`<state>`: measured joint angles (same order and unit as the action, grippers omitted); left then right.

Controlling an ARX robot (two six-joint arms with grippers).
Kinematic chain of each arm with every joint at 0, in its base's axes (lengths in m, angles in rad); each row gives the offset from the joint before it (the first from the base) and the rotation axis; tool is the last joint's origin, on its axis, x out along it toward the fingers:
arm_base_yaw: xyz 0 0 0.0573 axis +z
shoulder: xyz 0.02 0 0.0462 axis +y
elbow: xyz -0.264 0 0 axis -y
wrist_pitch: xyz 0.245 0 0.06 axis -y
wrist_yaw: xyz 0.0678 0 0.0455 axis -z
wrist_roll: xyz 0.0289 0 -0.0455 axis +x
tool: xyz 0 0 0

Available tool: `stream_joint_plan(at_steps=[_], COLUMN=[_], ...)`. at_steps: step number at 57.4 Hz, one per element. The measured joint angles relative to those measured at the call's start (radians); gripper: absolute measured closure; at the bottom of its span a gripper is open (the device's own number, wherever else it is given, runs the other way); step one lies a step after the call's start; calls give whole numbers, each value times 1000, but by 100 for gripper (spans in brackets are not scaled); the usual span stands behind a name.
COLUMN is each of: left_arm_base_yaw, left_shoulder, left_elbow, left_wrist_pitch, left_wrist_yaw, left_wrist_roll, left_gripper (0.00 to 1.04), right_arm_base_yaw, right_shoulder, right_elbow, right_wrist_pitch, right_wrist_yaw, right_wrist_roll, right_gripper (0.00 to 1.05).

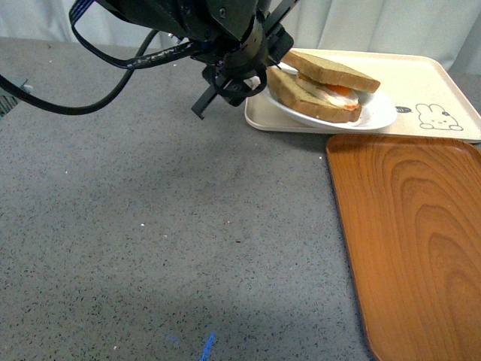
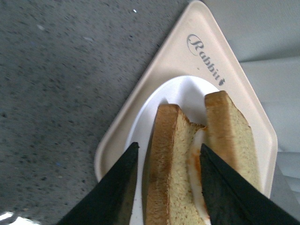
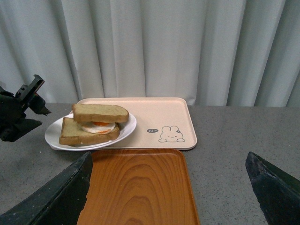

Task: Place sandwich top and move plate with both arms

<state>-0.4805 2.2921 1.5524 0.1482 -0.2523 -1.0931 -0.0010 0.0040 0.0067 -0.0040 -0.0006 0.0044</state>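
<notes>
The sandwich top [image 1: 331,69] lies on a fried egg [image 1: 342,93] and a lower bread slice, all on the white plate [image 1: 379,114]. The plate sits on the left part of the beige rabbit tray [image 1: 443,83]. My left gripper [image 1: 255,79] is open at the plate's left edge. In the left wrist view its jaws [image 2: 168,146] straddle the lower slice, one finger [image 2: 119,187] over the plate rim [image 2: 140,123], the other beside the egg and sandwich top [image 2: 232,136]. My right gripper [image 3: 168,157] is open and empty above the wood-grain tray, facing the sandwich top [image 3: 100,112] and plate [image 3: 127,127].
The orange-brown wood-grain tray [image 1: 413,233] lies in front of the beige tray, at the right. Grey speckled tabletop [image 1: 150,226] spreads to the left and front. White curtains hang behind the table. A black cable [image 1: 113,90] hangs from the left arm.
</notes>
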Motion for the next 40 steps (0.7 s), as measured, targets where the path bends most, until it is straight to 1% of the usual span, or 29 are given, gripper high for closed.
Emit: stream_joint_plan(at_steps=[4,9,13,16,18,19,21,22,23,24,25,26,27,28,29,31,33,34,38,39,40], left_arm_base_yaw=[23,41,69,90,102,113,132,148,160,180,186,201,209,224,232,268,298,309,401,414,446], left_shoulder=[-24,-53,-104,-148,-175,-193,-223,-250,-273,-312,-327,-359,-376,-411,-430,-507,-567,-589,-733,-753,-814], left_elbow=[-36,-72,-137,-190,-221,-267,-364,-442,-498,-584,-610,-667,-695,-747,-774,-874,-947,-971,-1132,-1155,-1222], left_wrist_pitch=[-13,-32,-21,-4,2,83,298,452,546,672,708,781,811,867,893,973,1009,1017,1025,1022,1004], left_wrist_yaw=[-18,-40,-61,-62,-54,-65,-65,-46,-33,-18,-15,-2,8,21,27,60,90,97,202,210,232], left_wrist_roll=[17,39,75,96,107,176,289,419,496,587,623,695,724,798,811,898,949,956,1019,1022,1039], left_gripper=[45,33,15,4,6,10,17,23,26,32,33,37,39,42,44,51,57,58,71,73,78], right_arm_base_yaw=[0,0,0,0,0,0,0,0,0,0,0,0,0,0,0,0,0,0,0,0,0], right_shoulder=[0,0,0,0,0,0,0,0,0,0,0,0,0,0,0,0,0,0,0,0,0], right_elbow=[0,0,0,0,0,0,0,0,0,0,0,0,0,0,0,0,0,0,0,0,0], right_wrist_pitch=[0,0,0,0,0,0,0,0,0,0,0,0,0,0,0,0,0,0,0,0,0], right_wrist_yaw=[0,0,0,0,0,0,0,0,0,0,0,0,0,0,0,0,0,0,0,0,0], right_wrist_roll=[0,0,0,0,0,0,0,0,0,0,0,0,0,0,0,0,0,0,0,0,0], right_gripper=[9,9,9,9,9,9,9,9,9,9,9,9,9,9,9,9,9,9,9,9,9])
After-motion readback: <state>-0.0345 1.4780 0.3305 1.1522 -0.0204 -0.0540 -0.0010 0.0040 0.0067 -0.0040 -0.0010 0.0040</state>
